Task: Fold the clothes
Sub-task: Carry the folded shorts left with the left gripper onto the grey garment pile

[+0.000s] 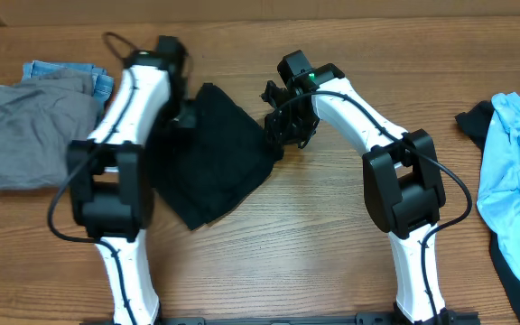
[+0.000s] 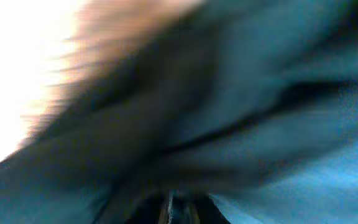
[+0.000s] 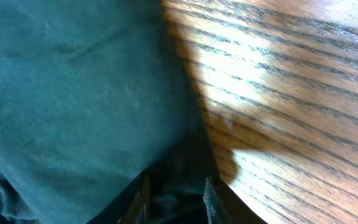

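Black garment between the two arms

The large black soft-fabric garment [image 1: 219, 158] lies in the middle of the brown wooden table [image 1: 314, 239], with its long axis diagonal. The right gripper [image 1: 284, 135] is at its right corner and the left gripper [image 1: 181, 113] at its left edge. The left one is shut, but I cannot tell if the right one is clenched.

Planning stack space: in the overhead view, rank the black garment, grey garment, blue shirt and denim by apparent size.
1. black garment and grey garment: alike; black partly behind left arm.
2. blue shirt: cut by frame edge, unsure.
3. denim: smallest, mostly covered.
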Robot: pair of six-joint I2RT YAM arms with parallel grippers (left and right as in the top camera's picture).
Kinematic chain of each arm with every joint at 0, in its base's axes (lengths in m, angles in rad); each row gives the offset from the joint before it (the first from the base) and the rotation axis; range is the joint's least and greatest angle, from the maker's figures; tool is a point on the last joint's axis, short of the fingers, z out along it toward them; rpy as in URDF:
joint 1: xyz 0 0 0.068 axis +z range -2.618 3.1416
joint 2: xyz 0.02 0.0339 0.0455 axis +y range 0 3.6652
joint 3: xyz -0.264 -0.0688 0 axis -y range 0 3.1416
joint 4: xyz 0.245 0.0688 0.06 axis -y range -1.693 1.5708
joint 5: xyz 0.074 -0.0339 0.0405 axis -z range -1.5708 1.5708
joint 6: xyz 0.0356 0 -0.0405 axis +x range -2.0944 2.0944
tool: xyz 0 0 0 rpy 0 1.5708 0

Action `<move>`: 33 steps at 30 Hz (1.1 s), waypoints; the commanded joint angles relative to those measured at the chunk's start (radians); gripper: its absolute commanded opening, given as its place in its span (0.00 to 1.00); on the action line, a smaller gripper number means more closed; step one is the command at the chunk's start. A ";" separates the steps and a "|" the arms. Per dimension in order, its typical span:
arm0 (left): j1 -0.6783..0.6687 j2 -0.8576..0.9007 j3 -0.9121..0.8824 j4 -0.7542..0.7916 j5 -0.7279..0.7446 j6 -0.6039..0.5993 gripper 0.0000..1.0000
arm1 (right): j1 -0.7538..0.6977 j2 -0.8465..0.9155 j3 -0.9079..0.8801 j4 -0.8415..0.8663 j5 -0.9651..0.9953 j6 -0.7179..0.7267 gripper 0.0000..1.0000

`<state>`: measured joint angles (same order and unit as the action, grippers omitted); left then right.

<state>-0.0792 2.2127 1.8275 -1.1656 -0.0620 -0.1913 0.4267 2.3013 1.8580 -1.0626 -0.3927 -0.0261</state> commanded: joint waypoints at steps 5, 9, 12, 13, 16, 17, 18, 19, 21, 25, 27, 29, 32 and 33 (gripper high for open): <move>0.120 -0.025 -0.020 -0.026 0.022 -0.126 0.17 | -0.001 0.002 0.006 0.001 -0.008 0.002 0.33; 0.126 -0.026 -0.018 -0.170 0.018 -0.119 0.17 | -0.003 0.002 0.007 0.003 0.004 0.001 0.33; 0.119 -0.026 -0.016 -0.293 0.078 -0.118 0.12 | -0.023 0.001 0.037 0.008 0.124 -0.003 0.33; 0.113 -0.026 -0.016 -0.320 0.098 -0.102 0.04 | -0.031 0.001 0.058 0.002 0.140 -0.006 0.34; 0.105 -0.051 0.001 -0.329 0.047 -0.098 0.04 | -0.063 -0.017 0.204 -0.097 0.157 -0.007 0.40; 0.107 -0.074 0.027 -0.330 0.023 -0.101 0.04 | -0.069 -0.028 0.266 -0.147 0.157 -0.007 0.43; 0.108 -0.098 0.054 -0.330 0.011 -0.101 0.05 | -0.076 -0.047 0.340 -0.210 0.157 -0.007 0.44; 0.109 -0.129 0.092 -0.329 0.002 -0.101 0.07 | -0.077 -0.062 0.389 -0.256 0.157 -0.007 0.45; 0.109 -0.202 0.151 -0.309 -0.026 -0.101 0.18 | -0.076 -0.093 0.447 -0.352 0.156 -0.006 0.45; 0.105 -0.253 0.165 -0.120 0.129 0.106 0.57 | -0.066 -0.096 0.406 -0.474 0.145 0.015 0.45; 0.100 -0.193 0.165 -0.070 0.253 0.312 0.81 | -0.046 -0.094 0.350 -0.469 0.129 0.039 0.50; 0.100 -0.123 0.165 -0.043 0.254 0.408 0.96 | -0.023 -0.094 0.291 -0.446 0.098 0.039 0.56; 0.100 0.021 0.165 -0.013 0.290 0.484 1.00 | 0.026 -0.094 0.173 -0.369 0.040 0.056 0.59; 0.100 0.061 0.165 0.004 0.291 0.484 1.00 | 0.041 -0.094 0.139 -0.336 0.039 0.079 0.59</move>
<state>0.0257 2.1838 1.9919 -1.1820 0.1726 0.1871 0.4370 2.2208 2.0575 -1.4429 -0.3134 0.0124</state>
